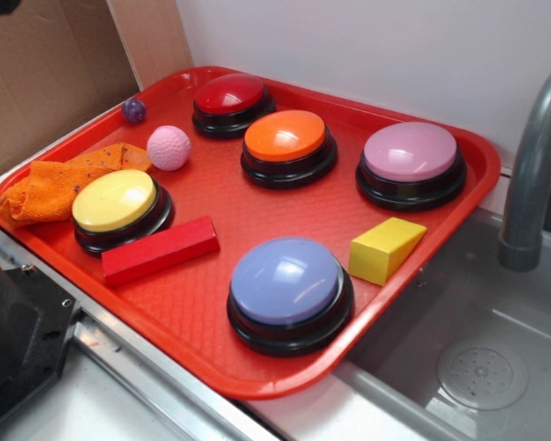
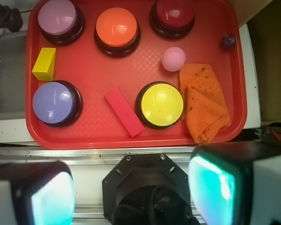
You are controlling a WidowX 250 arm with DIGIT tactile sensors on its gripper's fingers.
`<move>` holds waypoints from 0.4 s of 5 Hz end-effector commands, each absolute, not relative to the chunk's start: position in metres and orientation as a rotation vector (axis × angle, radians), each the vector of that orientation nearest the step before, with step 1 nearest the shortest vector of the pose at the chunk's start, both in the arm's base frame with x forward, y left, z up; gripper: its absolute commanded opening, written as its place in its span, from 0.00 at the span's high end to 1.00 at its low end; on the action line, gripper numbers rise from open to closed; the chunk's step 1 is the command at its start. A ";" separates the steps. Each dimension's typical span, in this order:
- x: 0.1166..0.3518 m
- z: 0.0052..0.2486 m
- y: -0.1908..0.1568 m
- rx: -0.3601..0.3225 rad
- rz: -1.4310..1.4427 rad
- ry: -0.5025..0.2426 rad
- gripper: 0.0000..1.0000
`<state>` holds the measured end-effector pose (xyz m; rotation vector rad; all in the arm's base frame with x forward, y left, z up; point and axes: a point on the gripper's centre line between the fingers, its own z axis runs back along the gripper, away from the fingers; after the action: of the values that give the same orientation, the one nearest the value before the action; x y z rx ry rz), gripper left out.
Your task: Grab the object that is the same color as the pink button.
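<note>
The small pink dimpled ball [image 1: 169, 147] lies on the red tray [image 1: 211, 303] between the red button and the orange cloth; in the wrist view the ball [image 2: 173, 58] is at the upper right. The pale pink dome button [image 1: 410, 162] stands at the tray's far right corner; in the wrist view the button [image 2: 57, 18] is at the top left. My gripper [image 2: 133, 192] is high above the robot base, in front of the tray's near edge, well apart from the ball. Its fingers [image 2: 220, 187] are wide apart with nothing between them. The gripper is out of the exterior view.
Also on the tray: red button [image 1: 231, 101], orange button [image 1: 287, 145], yellow button [image 1: 119, 209], lavender-blue button [image 1: 289, 290], red block [image 1: 161, 250], yellow wedge [image 1: 387, 248], orange cloth [image 1: 60, 184], tiny purple ball [image 1: 134, 110]. A grey tap [image 1: 533, 165] and sink stand at the right.
</note>
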<state>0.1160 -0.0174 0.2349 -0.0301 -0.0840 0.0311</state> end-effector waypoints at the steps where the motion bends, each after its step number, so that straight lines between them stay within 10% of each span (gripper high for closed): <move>1: 0.116 0.235 -0.017 -0.030 0.031 -0.084 0.00; 2: 0.134 0.218 -0.006 0.000 0.059 -0.124 0.00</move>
<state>0.1297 -0.0067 0.2127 0.0013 -0.1003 0.0595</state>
